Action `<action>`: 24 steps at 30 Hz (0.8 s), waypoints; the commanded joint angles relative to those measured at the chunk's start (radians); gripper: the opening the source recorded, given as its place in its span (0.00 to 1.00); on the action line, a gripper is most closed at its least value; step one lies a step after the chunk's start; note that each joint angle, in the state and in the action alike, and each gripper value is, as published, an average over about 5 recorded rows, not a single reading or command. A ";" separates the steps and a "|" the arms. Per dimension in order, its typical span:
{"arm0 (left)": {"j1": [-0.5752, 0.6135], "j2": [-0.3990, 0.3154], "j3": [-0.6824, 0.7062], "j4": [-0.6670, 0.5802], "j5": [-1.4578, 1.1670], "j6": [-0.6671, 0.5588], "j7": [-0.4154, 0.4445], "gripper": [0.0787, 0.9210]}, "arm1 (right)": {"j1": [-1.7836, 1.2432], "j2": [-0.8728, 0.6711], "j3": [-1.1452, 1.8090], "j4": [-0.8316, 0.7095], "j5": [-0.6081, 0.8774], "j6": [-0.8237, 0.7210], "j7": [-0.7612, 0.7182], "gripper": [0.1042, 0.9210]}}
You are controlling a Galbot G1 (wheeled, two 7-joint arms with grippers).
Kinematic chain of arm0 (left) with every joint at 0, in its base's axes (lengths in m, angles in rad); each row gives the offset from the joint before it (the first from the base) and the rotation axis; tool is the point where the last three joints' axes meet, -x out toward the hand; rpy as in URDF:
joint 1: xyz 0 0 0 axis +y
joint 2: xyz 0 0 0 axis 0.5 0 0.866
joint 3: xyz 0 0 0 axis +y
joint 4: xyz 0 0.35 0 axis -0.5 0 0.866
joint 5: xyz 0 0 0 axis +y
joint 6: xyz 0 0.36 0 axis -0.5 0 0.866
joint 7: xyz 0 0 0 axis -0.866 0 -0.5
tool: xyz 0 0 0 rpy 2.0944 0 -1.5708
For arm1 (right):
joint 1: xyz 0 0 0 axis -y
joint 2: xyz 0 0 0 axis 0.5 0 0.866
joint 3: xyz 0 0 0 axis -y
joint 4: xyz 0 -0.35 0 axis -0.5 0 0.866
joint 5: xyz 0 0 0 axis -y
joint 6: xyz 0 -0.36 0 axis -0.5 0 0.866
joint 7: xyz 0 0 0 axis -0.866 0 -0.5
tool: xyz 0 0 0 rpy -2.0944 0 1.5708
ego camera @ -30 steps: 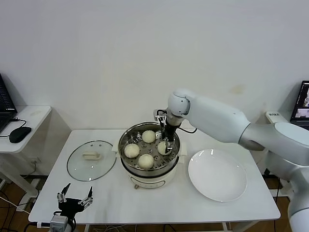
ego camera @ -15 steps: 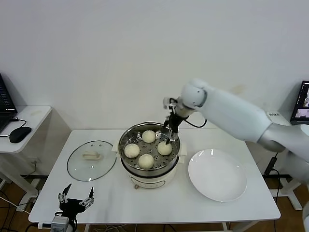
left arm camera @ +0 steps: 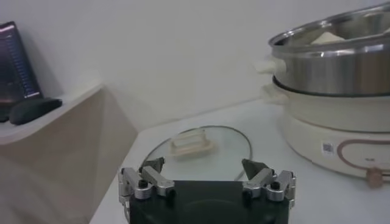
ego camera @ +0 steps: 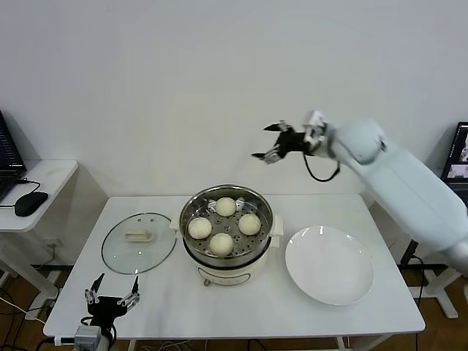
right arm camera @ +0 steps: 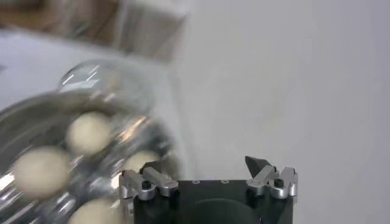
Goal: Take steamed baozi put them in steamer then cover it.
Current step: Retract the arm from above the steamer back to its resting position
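Right gripper (ego camera: 268, 146) now lifted clear above steamer (ego camera: 227, 252), jaws spread and empty; four baozi (ego camera: 249, 224) loaded, so cover (ego camera: 139, 243) on worktop (ego camera: 241, 307) comes next

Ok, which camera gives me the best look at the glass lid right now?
The head view: the glass lid lies flat and whole on the table, left of the steamer. The left wrist view shows it low and edge-on; the right wrist view shows only a blurred arc.
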 commanded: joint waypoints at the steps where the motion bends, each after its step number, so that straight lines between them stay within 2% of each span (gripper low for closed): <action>1: -0.035 0.002 0.000 0.015 -0.041 -0.042 -0.016 0.88 | -0.629 -0.074 0.593 0.229 0.101 0.151 0.341 0.88; 9: -0.086 0.032 -0.006 0.039 -0.018 -0.072 0.016 0.88 | -1.003 0.049 0.841 0.302 0.090 0.286 0.337 0.88; 18: -0.155 0.083 0.015 0.129 0.202 -0.168 -0.005 0.88 | -1.344 0.246 0.996 0.400 0.078 0.347 0.324 0.88; 22: -0.194 0.125 0.018 0.197 0.404 -0.242 -0.043 0.88 | -1.421 0.307 1.012 0.408 0.079 0.364 0.314 0.88; 24: -0.218 0.161 0.032 0.255 0.577 -0.297 -0.092 0.88 | -1.445 0.320 1.016 0.402 0.077 0.373 0.313 0.88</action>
